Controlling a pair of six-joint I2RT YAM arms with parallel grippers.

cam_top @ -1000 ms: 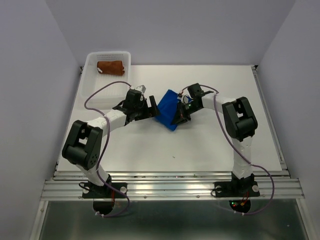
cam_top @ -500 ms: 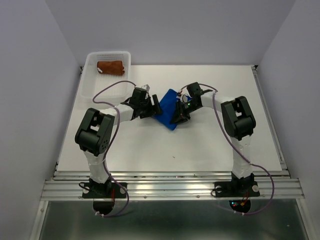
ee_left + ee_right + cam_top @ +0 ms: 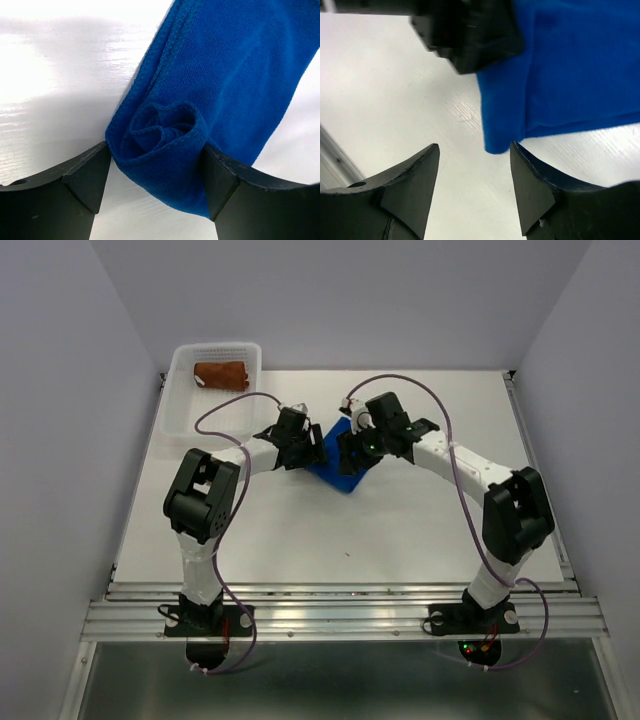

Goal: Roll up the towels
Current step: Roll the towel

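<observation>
The blue towel [image 3: 235, 75] lies partly rolled on the tabletop [image 3: 60, 65]. Its tight end, the roll [image 3: 162, 135], sits squarely between your left fingers [image 3: 85, 175], which stand wide and meet its flanks with no squeeze showing. The flat tail runs away beyond them. Your right fingers [image 3: 405, 185] are spread wide and hold nothing, and the other end of the roll sits just above their gap, nearer the right-hand one. That is probably the weak spot. With nothing pinning the tail, any turn from the left fingers could drag the whole cloth across the tabletop instead of winding it, and the spiral could slacken. The core already looks soft, with open coils at its end. A hard pinch might flatten it, while a light one could let it spring open on release. One hem runs slightly proud beside the left-hand finger, so further winding may cone or telescope the bundle. The dark housing just ahead of the right fingers looks like the other arm, and a careless reach for that end risks a knock. The brown towel [image 3: 221, 374] rests in the basket [image 3: 180, 410], well clear of both sets of fingers.
</observation>
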